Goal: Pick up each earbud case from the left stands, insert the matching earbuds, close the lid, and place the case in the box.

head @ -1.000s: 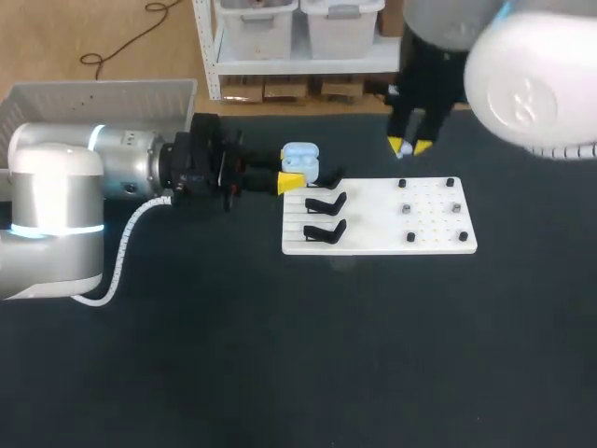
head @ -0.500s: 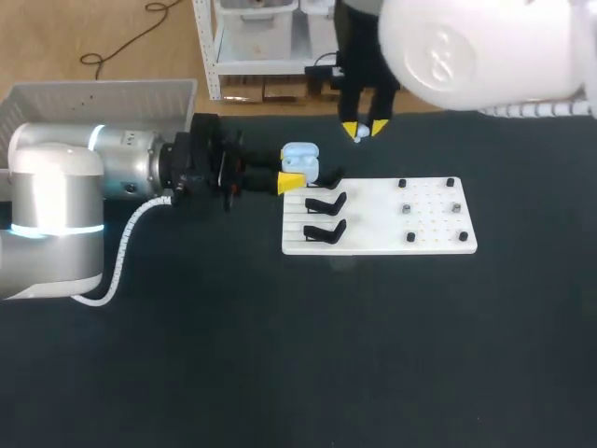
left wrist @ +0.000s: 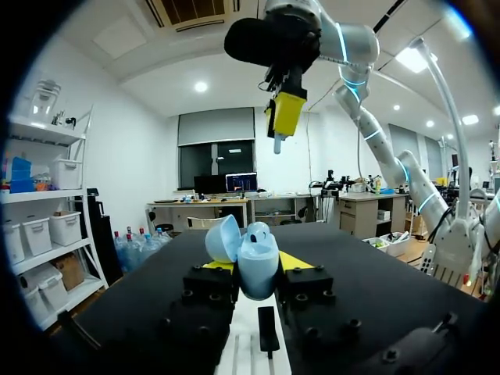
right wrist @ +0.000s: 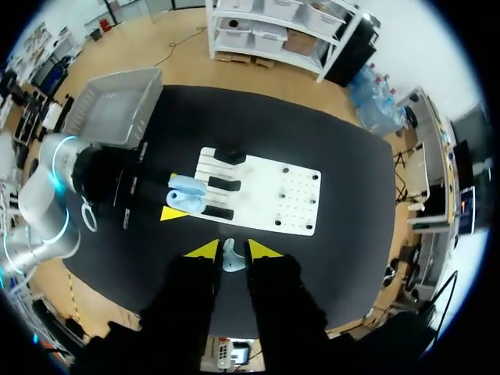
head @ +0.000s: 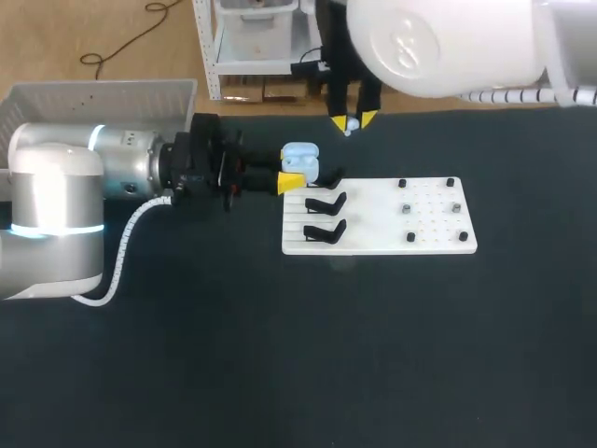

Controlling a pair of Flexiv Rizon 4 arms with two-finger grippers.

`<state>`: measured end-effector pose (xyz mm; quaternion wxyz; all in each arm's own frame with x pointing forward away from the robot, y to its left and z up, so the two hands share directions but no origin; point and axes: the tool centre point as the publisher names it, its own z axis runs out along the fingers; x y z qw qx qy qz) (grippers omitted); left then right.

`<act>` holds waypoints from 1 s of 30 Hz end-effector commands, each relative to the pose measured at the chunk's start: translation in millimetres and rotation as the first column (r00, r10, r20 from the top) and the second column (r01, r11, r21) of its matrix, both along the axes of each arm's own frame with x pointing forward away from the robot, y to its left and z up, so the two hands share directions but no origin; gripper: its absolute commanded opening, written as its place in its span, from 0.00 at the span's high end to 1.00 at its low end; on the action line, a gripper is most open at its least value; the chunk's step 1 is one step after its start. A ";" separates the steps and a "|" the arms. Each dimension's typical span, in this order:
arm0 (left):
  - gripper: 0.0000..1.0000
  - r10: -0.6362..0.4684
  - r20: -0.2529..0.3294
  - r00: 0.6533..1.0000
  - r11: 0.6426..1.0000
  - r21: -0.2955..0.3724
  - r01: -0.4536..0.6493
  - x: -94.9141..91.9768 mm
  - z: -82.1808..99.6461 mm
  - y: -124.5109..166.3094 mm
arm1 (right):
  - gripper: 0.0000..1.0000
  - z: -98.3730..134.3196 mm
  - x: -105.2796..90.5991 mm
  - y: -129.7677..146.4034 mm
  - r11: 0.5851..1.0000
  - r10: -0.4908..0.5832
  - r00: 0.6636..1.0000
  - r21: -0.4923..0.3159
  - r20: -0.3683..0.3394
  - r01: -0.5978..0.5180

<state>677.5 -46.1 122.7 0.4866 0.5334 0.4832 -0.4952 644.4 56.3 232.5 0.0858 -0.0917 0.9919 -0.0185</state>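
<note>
Left hand (left wrist: 258,264) is clenched on the open pale-blue earbud case (head: 300,161), centre-left in the head view, at the white board's (head: 429,229) upper left corner, just above the black stands (head: 325,217). Right hand (head: 354,121) hangs at upper middle, apart from the case, pinching a pale earbud (right wrist: 231,256) between its yellow tips. To seat it well, I judge I should centre it over the matching well, line its stem up with the hole, descend straight and slowly, and let go only once it sits. The raised lid calls for an approach clear of it. No brand, label or writing is legible to me.
</note>
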 end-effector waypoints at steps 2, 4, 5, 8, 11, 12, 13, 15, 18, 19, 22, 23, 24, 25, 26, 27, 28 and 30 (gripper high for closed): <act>1.00 -0.002 0.000 1.000 1.000 0.000 0.002 0.8 -0.6 0.0 | 1.00 -4.1 3.7 21.8 0.994 0.077 0.997 -0.080 -0.020 -0.079; 1.00 -0.002 0.000 1.000 1.000 0.000 0.002 0.8 -0.6 0.0 | 1.00 -5.2 4.6 25.4 0.992 0.095 0.995 -0.086 -0.023 -0.097; 1.00 -0.002 0.000 1.000 1.000 0.000 0.002 0.8 -0.6 0.0 | 1.00 -5.8 5.1 26.8 0.991 0.102 0.995 -0.086 -0.025 -0.104; 1.00 -0.002 0.000 1.000 1.000 0.000 0.002 0.8 -0.6 0.0 | 1.00 -9.2 5.8 31.5 0.989 0.116 0.993 -0.083 -0.027 -0.118; 1.00 -0.002 0.000 1.000 1.000 0.000 0.002 0.8 -0.6 0.0 | 1.00 -13.9 6.9 35.1 0.990 0.123 0.992 -0.072 -0.031 -0.125; 1.00 -0.002 0.000 1.000 1.000 0.000 0.002 0.8 -0.6 0.0 | 1.00 -15.7 7.2 36.2 0.990 0.125 0.992 -0.065 -0.032 -0.127; 1.00 -0.002 0.000 1.000 1.000 0.000 0.002 0.8 -0.6 0.0 | 1.00 -17.3 7.5 37.0 0.990 0.126 0.991 -0.054 -0.033 -0.128; 1.00 -0.002 0.000 1.000 1.000 0.000 0.002 0.8 -0.6 0.0 | 1.00 -20.2 7.7 39.0 0.991 0.129 0.991 -0.039 -0.031 -0.131; 1.00 -0.002 0.000 1.000 1.000 0.000 0.002 0.8 -0.6 0.0 | 1.00 -23.0 7.3 43.5 0.990 0.142 0.989 -0.012 -0.026 -0.143; 1.00 -0.002 0.000 1.000 1.000 0.000 0.002 0.8 -0.6 0.0 | 1.00 -23.6 7.2 45.1 0.989 0.149 0.989 -0.004 -0.025 -0.149; 1.00 -0.002 0.000 1.000 1.000 0.000 0.002 0.8 -0.6 0.0 | 1.00 -25.6 7.8 49.3 0.985 0.172 0.985 0.026 -0.029 -0.171; 1.00 -0.002 0.000 1.000 1.000 0.000 0.002 0.8 -0.6 0.0 | 1.00 -26.7 8.1 50.8 0.983 0.180 0.983 0.034 -0.033 -0.179; 1.00 -0.002 0.000 1.000 1.000 0.000 0.002 0.8 -0.6 0.0 | 1.00 -27.9 8.2 52.4 0.982 0.187 0.982 0.040 -0.034 -0.186; 1.00 -0.002 0.000 1.000 1.000 0.000 0.002 0.8 -0.6 0.0 | 1.00 -29.6 8.4 54.4 0.978 0.203 0.978 0.052 -0.039 -0.201; 1.00 -0.002 0.000 1.000 1.000 0.000 0.002 0.8 -0.6 0.0 | 1.00 -31.2 8.0 56.7 0.978 0.206 0.978 0.050 -0.038 -0.204; 1.00 -0.002 0.000 1.000 1.000 0.000 0.002 0.8 -0.6 0.0 | 1.00 -32.4 7.5 58.5 0.976 0.213 0.976 0.052 -0.038 -0.211; 1.00 -0.002 0.000 1.000 1.000 0.000 0.002 0.8 -0.6 0.0 | 1.00 -33.8 7.1 60.3 0.975 0.217 0.975 0.052 -0.038 -0.215; 1.00 -0.002 0.000 1.000 1.000 0.000 0.002 0.8 -0.6 0.0 | 1.00 -36.1 7.1 63.5 0.973 0.229 0.973 0.052 -0.040 -0.226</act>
